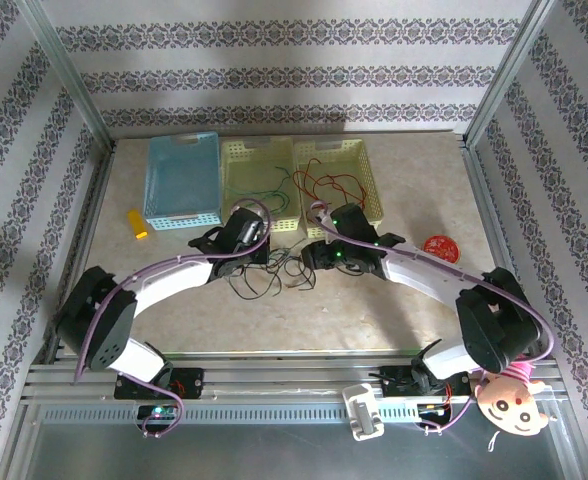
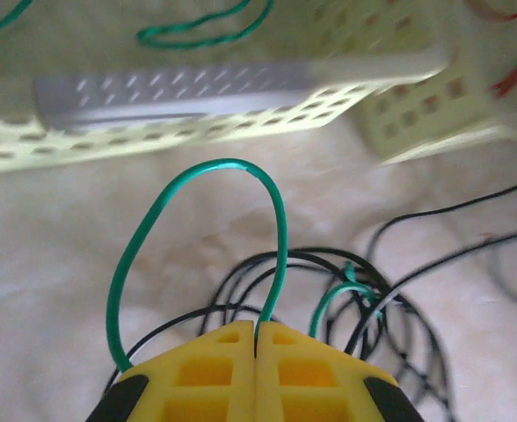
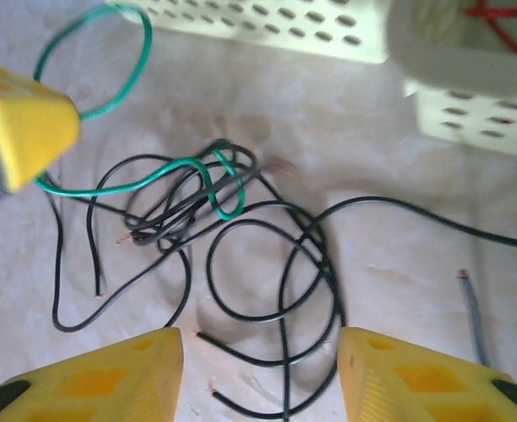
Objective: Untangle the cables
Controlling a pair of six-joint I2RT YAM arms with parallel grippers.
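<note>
Left hand [image 2: 256, 341] tight on green cable [image 2: 228, 164], right hand [image 3: 260, 347] agape over black cables [image 3: 175, 211].

Black-and-white arms [image 1: 169, 280], purple cables [image 1: 92, 335] alongside; blocky yellow fingers [image 3: 109, 374], apparently black-backed.

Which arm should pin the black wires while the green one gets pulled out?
Right: the right gripper, open, hangs over the black wires; the left gripper is shut on the green wire.
</note>
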